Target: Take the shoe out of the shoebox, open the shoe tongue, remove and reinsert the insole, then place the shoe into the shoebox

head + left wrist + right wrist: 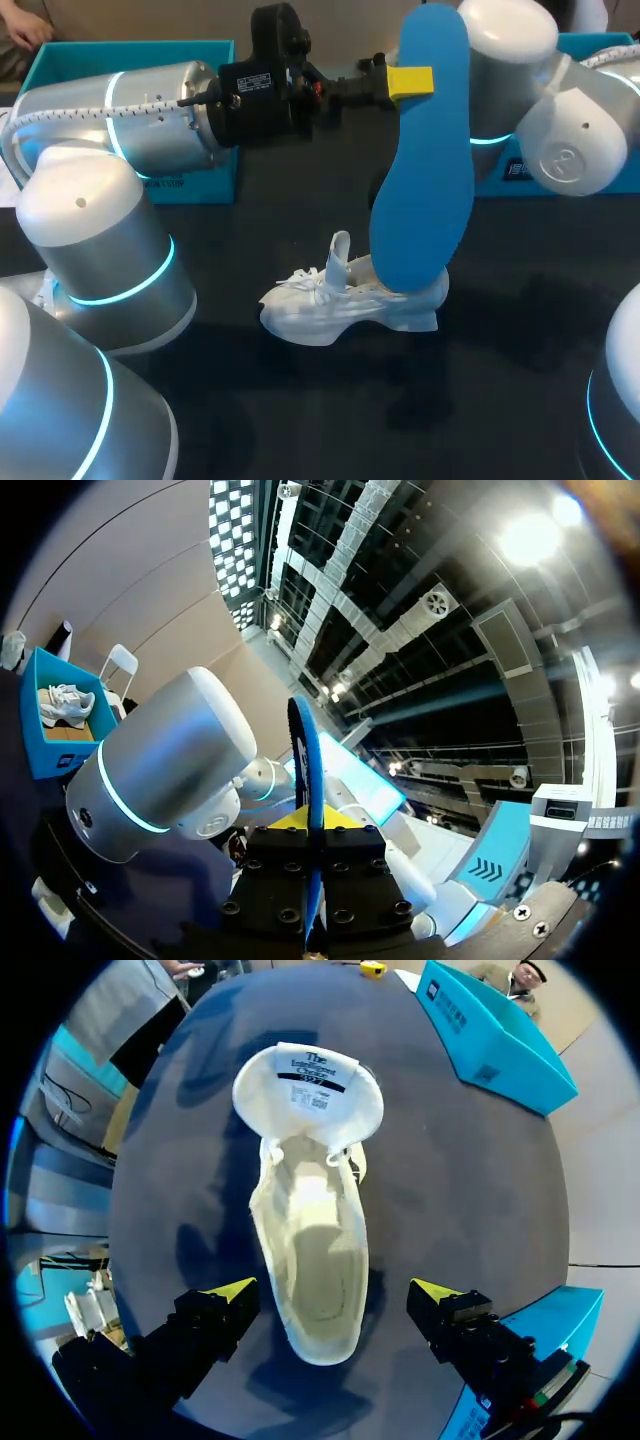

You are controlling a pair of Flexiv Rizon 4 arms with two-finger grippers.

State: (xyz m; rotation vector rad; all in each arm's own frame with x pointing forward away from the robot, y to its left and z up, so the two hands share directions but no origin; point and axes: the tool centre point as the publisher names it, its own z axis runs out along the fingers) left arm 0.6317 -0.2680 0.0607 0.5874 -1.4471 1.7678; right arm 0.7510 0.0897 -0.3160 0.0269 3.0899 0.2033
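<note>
A white shoe (345, 300) stands on the dark table, its toe toward my left side. In the right wrist view its tongue (308, 1090) is folded back and the shoe (310, 1250) lies open inside. A blue insole (422, 160) hangs upright over the shoe's heel, and my left gripper (411, 82) is shut on its upper part. The left wrist view shows the insole (305, 750) edge-on between that gripper's (310, 825) fingers. My right gripper (335, 1290) is open above the shoe, one finger on each side of the heel. The insole hides it in the head view.
A blue shoebox (140, 45) stands at the back left behind my left arm. A second blue box (595, 45) is at the back right by my right arm, and it (45, 750) holds another white shoe (65, 702). A blue box (495, 1030) lies beyond the shoe's toe.
</note>
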